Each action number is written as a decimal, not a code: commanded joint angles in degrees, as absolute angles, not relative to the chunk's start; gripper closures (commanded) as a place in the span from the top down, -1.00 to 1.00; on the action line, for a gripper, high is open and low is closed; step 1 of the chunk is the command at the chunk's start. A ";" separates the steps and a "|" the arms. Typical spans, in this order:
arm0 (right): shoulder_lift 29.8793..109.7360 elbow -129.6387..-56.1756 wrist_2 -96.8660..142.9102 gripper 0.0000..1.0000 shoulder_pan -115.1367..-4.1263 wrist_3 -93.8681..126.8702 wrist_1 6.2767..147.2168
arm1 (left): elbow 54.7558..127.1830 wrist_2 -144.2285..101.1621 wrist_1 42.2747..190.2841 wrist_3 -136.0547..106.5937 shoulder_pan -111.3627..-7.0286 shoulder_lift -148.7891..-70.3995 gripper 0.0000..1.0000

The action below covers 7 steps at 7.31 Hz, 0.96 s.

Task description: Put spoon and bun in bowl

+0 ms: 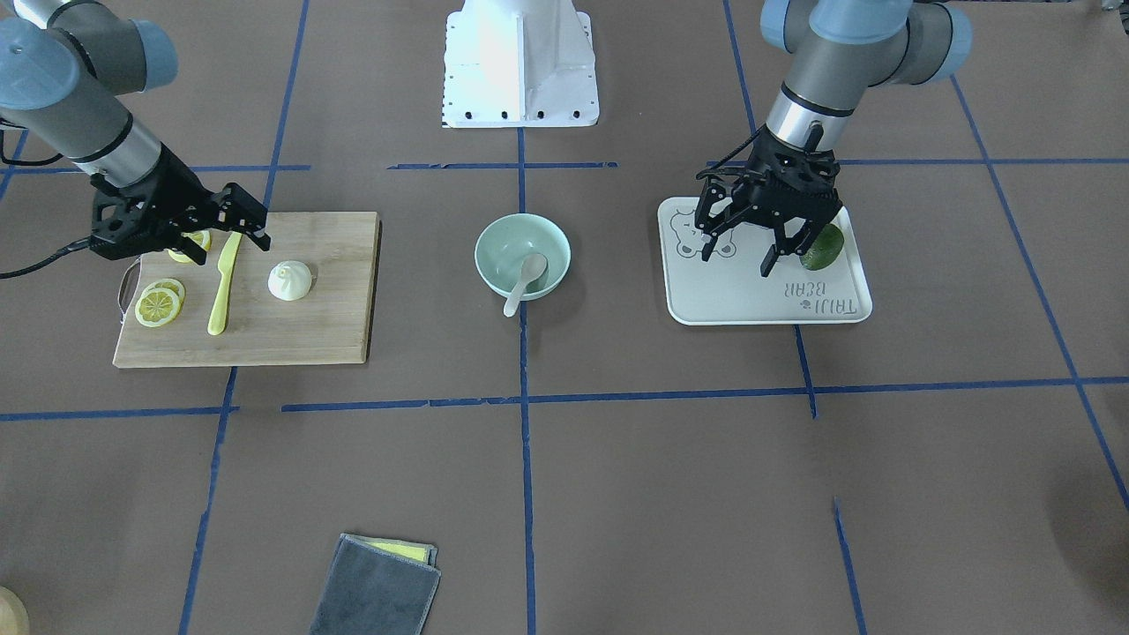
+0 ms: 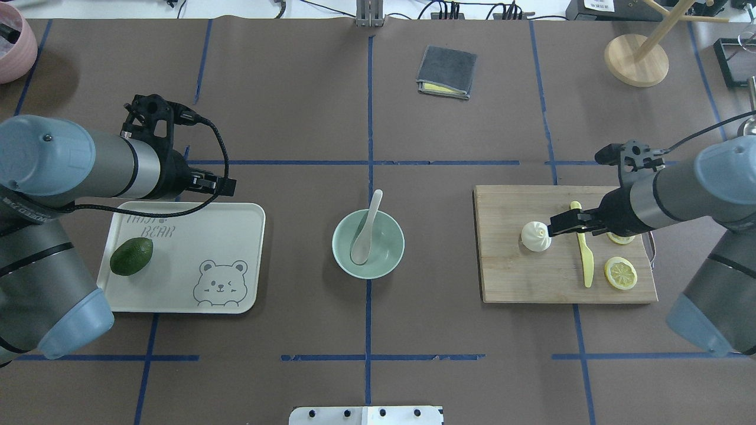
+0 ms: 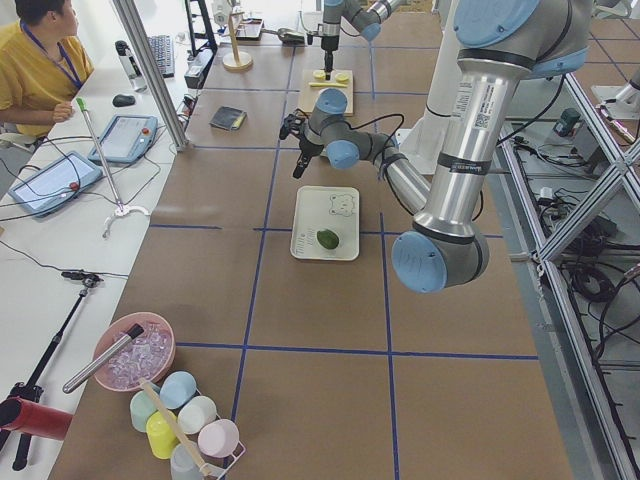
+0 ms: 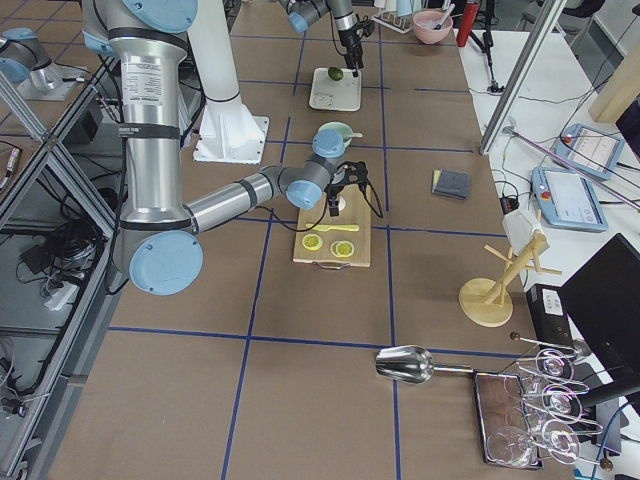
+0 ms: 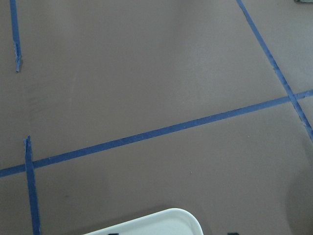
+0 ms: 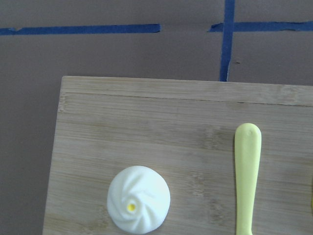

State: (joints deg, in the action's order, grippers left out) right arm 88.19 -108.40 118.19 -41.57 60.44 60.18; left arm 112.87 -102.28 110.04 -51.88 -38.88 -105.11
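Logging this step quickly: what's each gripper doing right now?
Left gripper: open, empty, above the tray.
Right gripper: open, empty, near the bun.

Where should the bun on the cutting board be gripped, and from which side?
The bun sits upright on the board, pleats up, nothing touching it, so probably come straight down and close on its round sides below the pleats.

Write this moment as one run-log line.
spoon: in bowl | bun: on cutting board | right tool: open, near bun | left tool: open, above tray
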 commanded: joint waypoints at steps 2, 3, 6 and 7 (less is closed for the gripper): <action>80.68 -106.18 114.53 0.97 -38.94 61.17 71.54 | 113.55 -102.22 109.95 -52.29 -38.94 -105.03 0.77; 80.68 -105.21 112.87 0.97 -37.98 61.17 71.54 | 113.64 -102.22 109.95 -52.29 -38.94 -105.03 0.82; 80.68 -104.50 111.97 0.70 -36.56 61.17 71.54 | 113.99 -102.13 109.95 -52.99 -38.94 -105.03 0.84; 80.60 -103.98 111.97 0.61 -36.39 61.17 71.63 | 114.43 -102.13 109.95 -53.00 -38.94 -104.86 0.85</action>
State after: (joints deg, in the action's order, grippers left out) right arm 80.68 -104.47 112.04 -36.69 61.17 71.55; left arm 114.08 -102.16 109.98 -52.81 -38.94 -104.98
